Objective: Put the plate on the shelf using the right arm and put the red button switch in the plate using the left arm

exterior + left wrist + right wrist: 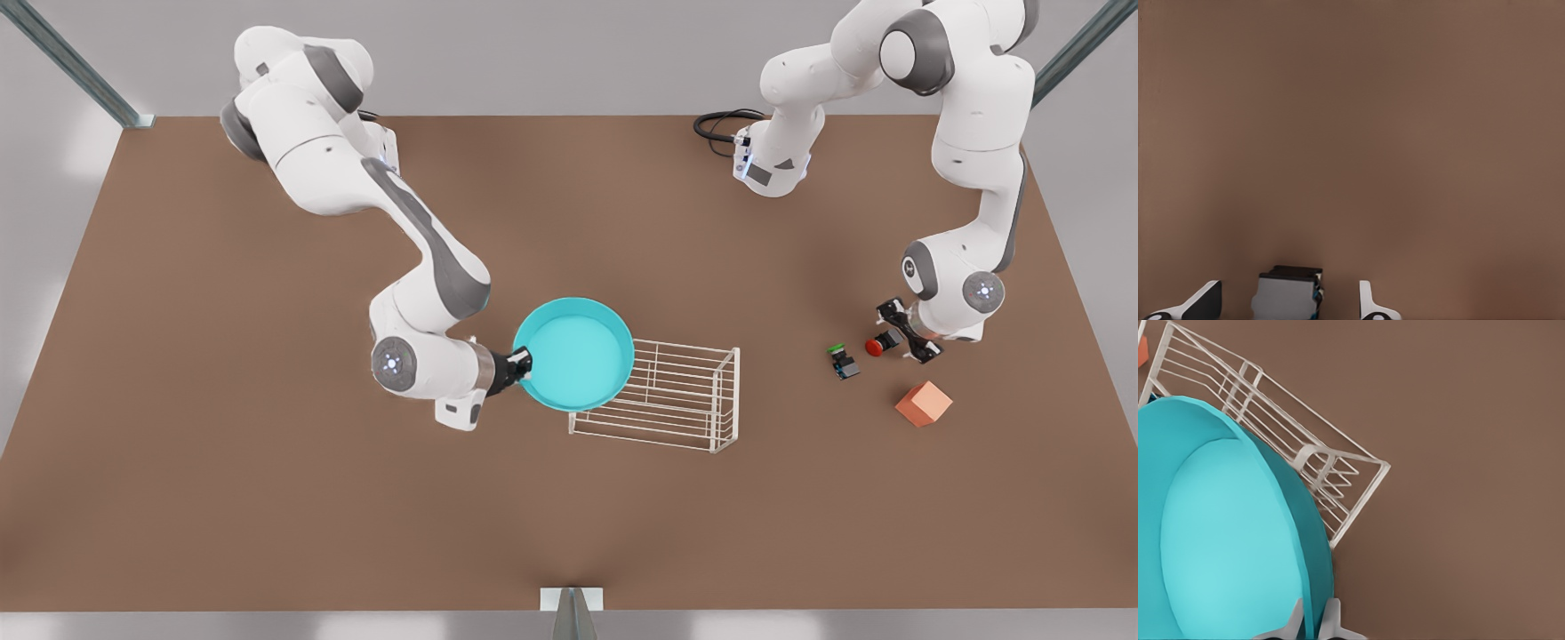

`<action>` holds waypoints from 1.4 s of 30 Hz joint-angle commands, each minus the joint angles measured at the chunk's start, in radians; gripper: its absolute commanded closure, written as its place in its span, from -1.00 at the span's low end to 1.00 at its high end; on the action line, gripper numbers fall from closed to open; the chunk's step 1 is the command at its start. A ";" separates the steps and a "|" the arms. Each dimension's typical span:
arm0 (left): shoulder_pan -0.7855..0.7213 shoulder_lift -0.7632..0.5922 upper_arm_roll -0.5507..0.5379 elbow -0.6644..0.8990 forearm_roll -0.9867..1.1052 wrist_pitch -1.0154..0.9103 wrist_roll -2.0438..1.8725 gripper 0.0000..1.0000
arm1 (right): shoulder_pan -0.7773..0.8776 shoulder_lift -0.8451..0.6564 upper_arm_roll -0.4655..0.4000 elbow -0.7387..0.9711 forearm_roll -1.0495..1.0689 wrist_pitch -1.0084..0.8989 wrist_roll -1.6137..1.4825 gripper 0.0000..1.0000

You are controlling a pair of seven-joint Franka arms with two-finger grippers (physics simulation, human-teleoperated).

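The turquoise plate [573, 354] hangs over the end of the white wire shelf [676, 400] on the front view's left. My right gripper [520, 360] is shut on its rim on the side away from the shelf. In the right wrist view the plate [1225, 540] is pinched at the rim by the right gripper [1313, 623], and the shelf [1305, 447] lies just beyond it. The red button switch [876, 345] lies on the table at the front view's right. My left gripper [907, 331] is open around it. The left wrist view shows the switch's body [1288, 297] between the fingertips [1201, 303], not touching them.
A green-capped switch [842, 360] lies just beside the red one, toward the shelf. An orange cube [923, 404] sits a little nearer the table's front edge; its corner [1141, 350] peeks past the shelf. The brown table [267, 489] stretches wide around them.
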 commanded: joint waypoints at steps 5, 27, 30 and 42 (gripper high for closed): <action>0.000 0.008 0.000 0.006 -0.002 -0.014 -0.088 -1.00 | 0.097 0.041 -0.029 0.061 -0.011 0.079 0.586 0.69; -0.005 -0.147 -0.256 0.301 -0.054 -0.544 -0.125 0.20 | -0.082 -0.246 -0.115 0.099 -0.137 -0.184 0.446 -1.00; -0.005 -0.145 -0.416 0.443 -0.079 -0.687 -0.291 0.21 | -0.369 -0.275 -0.110 0.086 -0.337 -0.382 0.011 -1.00; -0.279 0.033 -0.614 0.746 -0.005 -0.673 -0.706 0.21 | -0.436 -0.464 -0.107 -0.313 -0.385 -0.180 0.026 -1.00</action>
